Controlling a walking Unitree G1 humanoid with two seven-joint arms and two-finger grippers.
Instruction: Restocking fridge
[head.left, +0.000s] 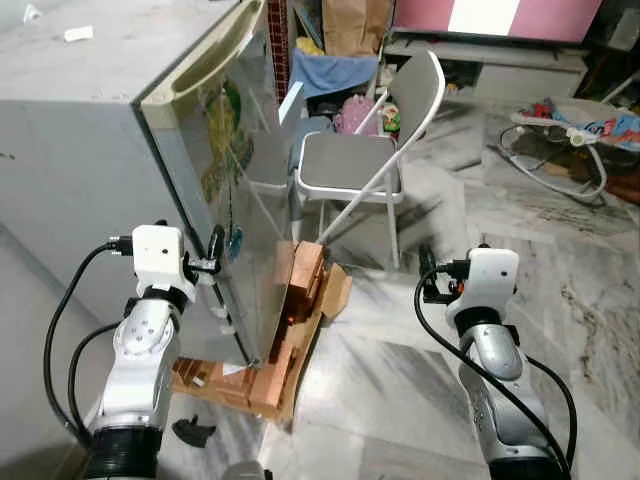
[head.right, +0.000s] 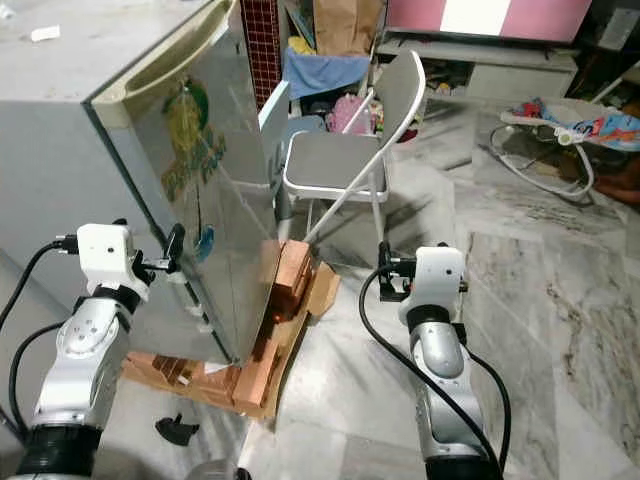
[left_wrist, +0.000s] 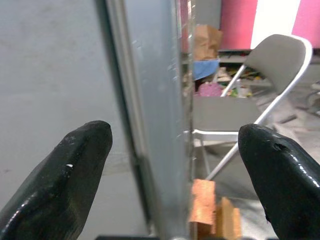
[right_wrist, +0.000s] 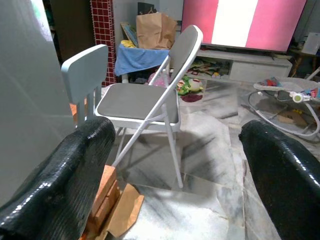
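A grey fridge (head.left: 90, 150) stands on my left, its silver door (head.left: 235, 180) covered with green stickers and facing right. My left gripper (head.left: 214, 252) is at the door's near edge, about halfway up. In the left wrist view the left gripper (left_wrist: 175, 137) is open, one finger on each side of the door edge (left_wrist: 160, 100), and it grips nothing. My right gripper (head.left: 428, 270) hangs over the marble floor to the right of the fridge. It is open and empty, and the right wrist view of the right gripper (right_wrist: 177, 131) looks toward a chair.
Bricks and cardboard (head.left: 290, 330) prop up the fridge's base. A grey folding chair (head.left: 360, 165) stands close beyond the door, beside a small white chair (right_wrist: 85, 65). A black object (head.left: 192, 430) lies on the floor by my left arm. A baby bouncer (head.left: 570, 140) sits far right.
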